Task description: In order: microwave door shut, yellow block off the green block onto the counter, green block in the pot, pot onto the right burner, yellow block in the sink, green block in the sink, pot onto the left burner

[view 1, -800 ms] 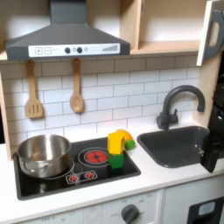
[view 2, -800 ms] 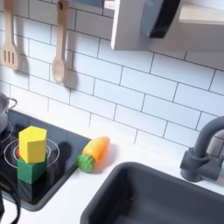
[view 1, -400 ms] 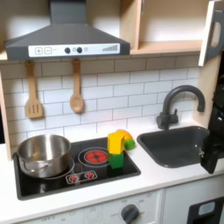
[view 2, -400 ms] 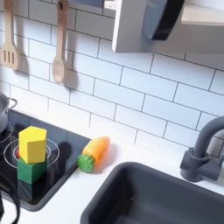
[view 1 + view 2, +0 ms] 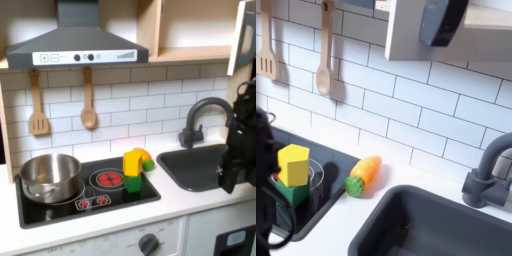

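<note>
The yellow block [image 5: 132, 162] sits on top of the green block [image 5: 132, 184] at the cooktop's right edge. In the second exterior view the yellow block [image 5: 293, 165] and green block [image 5: 296, 193] stand the same way. The shiny pot [image 5: 50, 175] rests on the left burner in the first exterior view. The microwave door [image 5: 244, 36] stands open at the first exterior view's top right. My gripper [image 5: 232, 150] is a dark blurred shape raised in front of the sink [image 5: 196, 166]; its fingers cannot be made out. White counter [image 5: 175, 200] surrounds the cooktop.
An orange-and-green toy vegetable [image 5: 364, 175] lies on the counter between cooktop and sink. The dark faucet [image 5: 200, 115] curves over the basin. Two wooden utensils [image 5: 62, 104] hang on the tiled wall under the range hood [image 5: 75, 45].
The arm has shifted left over the sink in the first exterior view. In the second exterior view it has come in at the left, partly covering the green block. The blocks and pot have not moved.
</note>
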Controlling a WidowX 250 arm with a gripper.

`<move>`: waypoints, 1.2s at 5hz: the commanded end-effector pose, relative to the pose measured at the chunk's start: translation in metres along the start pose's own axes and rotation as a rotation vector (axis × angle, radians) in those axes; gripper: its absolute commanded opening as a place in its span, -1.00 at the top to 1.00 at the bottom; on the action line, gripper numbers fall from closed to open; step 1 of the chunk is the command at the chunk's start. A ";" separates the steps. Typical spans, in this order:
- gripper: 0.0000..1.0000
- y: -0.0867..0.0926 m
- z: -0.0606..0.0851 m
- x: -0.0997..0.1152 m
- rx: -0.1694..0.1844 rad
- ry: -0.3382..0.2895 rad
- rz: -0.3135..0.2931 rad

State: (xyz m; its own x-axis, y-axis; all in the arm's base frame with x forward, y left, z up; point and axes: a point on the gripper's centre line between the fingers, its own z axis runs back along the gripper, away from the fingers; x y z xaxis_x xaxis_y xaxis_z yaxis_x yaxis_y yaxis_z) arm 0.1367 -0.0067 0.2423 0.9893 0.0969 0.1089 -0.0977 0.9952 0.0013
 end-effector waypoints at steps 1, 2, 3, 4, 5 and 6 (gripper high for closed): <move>-1.00 0.021 0.000 0.019 -0.008 0.001 0.042; -1.00 0.035 0.001 0.030 -0.005 -0.002 0.052; -1.00 0.048 0.004 0.043 0.002 -0.020 0.080; -0.92 0.057 0.004 0.054 0.011 -0.025 0.099; 0.55 0.067 0.006 0.066 0.016 -0.046 0.109; 1.00 0.076 0.008 0.077 0.016 -0.061 0.114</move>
State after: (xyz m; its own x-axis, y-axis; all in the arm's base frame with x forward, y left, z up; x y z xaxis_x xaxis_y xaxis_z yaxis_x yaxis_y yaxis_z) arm 0.2043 0.0763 0.2590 0.9640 0.2052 0.1691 -0.2092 0.9779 0.0060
